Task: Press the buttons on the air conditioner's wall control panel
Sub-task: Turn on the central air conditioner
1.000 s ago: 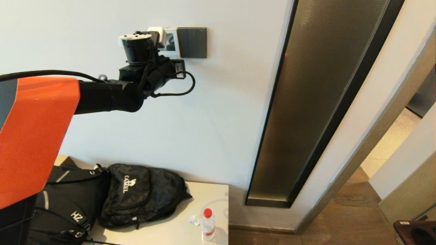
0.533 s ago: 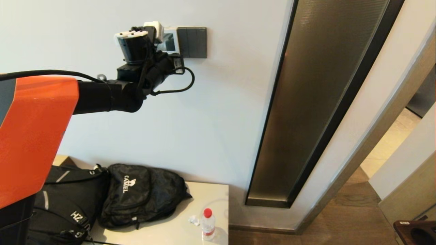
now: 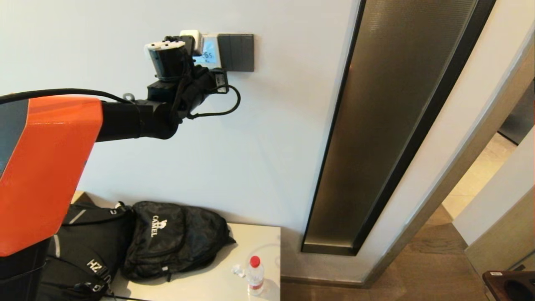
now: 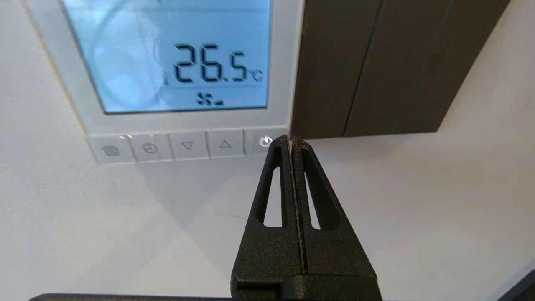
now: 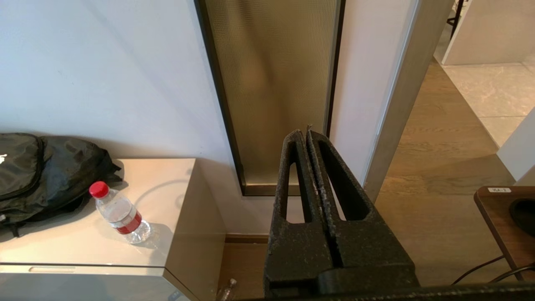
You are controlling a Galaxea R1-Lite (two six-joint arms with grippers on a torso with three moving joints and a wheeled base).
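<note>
The white wall control panel [image 3: 209, 52] hangs on the wall, its screen [image 4: 167, 54] glowing light blue and reading 26.5 °C. The row of pale buttons [image 4: 186, 145] runs along its lower edge. My left gripper [image 4: 290, 140] is shut and empty. Its tips are at the rightmost button, marked with a power symbol [image 4: 263, 141], at the panel's lower right corner. I cannot tell whether they touch it. In the head view the left wrist [image 3: 167, 58] covers the panel's left part. My right gripper [image 5: 304, 133] is shut and empty, parked low, pointing nearly level at the tall glass strip.
A dark grey three-rocker switch plate [image 3: 236, 52] adjoins the panel's right side. Below stand a low cabinet [image 3: 217, 280] with black backpacks [image 3: 175, 238] and a red-capped water bottle [image 3: 255, 276]. A tall bronze glass strip [image 3: 397, 125] and a doorway are to the right.
The panel's screen has turned from grey to glowing light blue with digits. My left wrist moved up and left, then came back down a little.
</note>
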